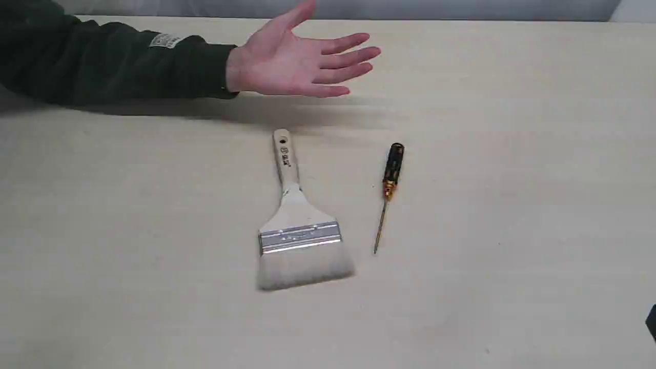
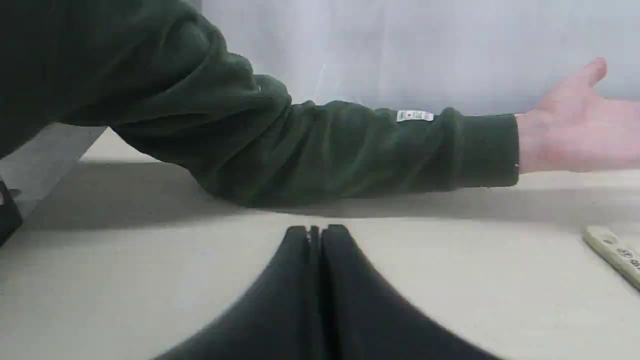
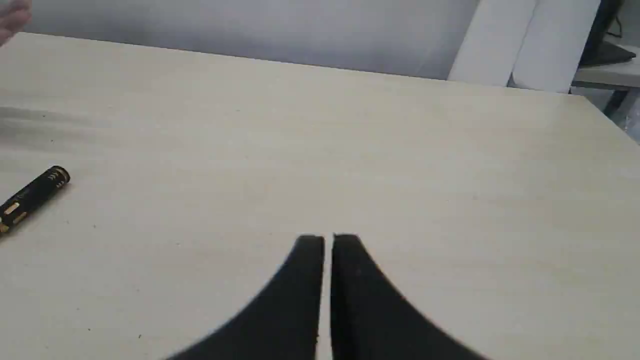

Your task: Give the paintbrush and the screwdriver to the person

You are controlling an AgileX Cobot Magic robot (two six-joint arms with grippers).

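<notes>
Person's hand (image 1: 297, 61) is hovering palm-up over the far part of the table (image 1: 512, 205). Its fingers are spreading wide with a slight curl and holding nothing, so it's likely waiting to receive. The dark green sleeve (image 1: 102, 61) with a small white label (image 1: 165, 41) is coming in from the far left.

The paintbrush (image 1: 294, 215) is lying flat mid-table, with its handle pointing toward the hand and its bristles toward the near edge. The handle end is sitting near the hand's shadow, not touching the hand. The screwdriver (image 1: 389, 189) is lying flat to the brush's right, apart from it and roughly parallel, black handle toward the hand and thin shaft toward the near edge.

The left gripper (image 2: 315, 230) is showing its jaws pressed together with nothing between them. It is sitting well above bare table, with only the brush's handle tip peeking in at the edge of its wrist view. The right gripper (image 3: 327, 239) is showing its jaws nearly together, a hairline slit between them, and empty. The screwdriver handle is showing well off to one side in its view.

Nothing is getting picked up yet, so the task is looking like it's at the very start. The layout is suggesting the left arm takes the brush and the right takes the screwdriver, each opening first. The brush is probably easiest to grip at its narrow handle. The slim screwdriver could roll if nudged.
</notes>
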